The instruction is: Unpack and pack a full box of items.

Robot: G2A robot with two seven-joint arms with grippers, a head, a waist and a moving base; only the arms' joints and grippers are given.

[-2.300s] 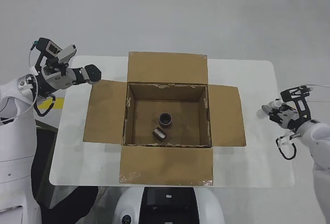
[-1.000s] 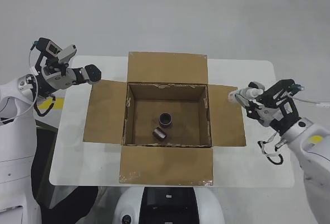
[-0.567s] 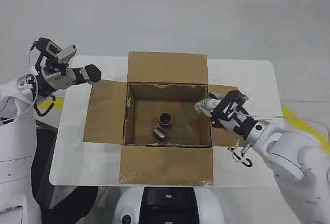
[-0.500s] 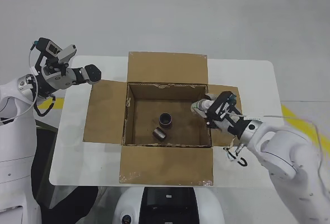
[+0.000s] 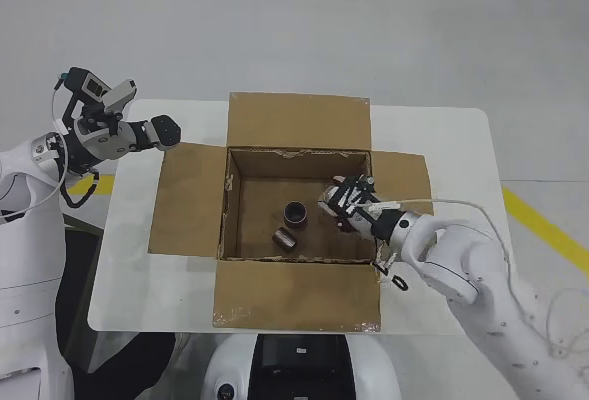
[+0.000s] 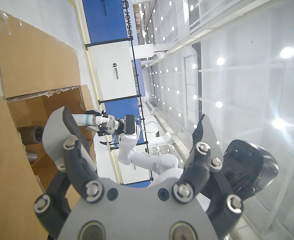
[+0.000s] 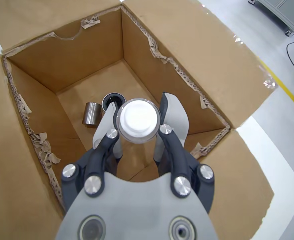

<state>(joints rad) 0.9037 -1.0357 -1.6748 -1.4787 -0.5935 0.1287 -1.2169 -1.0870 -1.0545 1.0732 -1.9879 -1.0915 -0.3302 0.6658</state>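
Bottle is over the right half of the open box, cap toward my wrist, base pointing in, probably so it lands upright. Right gripper is clamped on it. Two metal cylinders sit mid-floor. Left gripper hangs open beyond the left flap, out of the way.

- Cardboard box: open, four flaps spread, standing mid-surface.
- Dark hollow cylinder: open end up, on the box floor.
- Metal cylinder: just beside it, nearer the surface's front edge.
- White-capped bottle: gripped in the right pincer, over the box.
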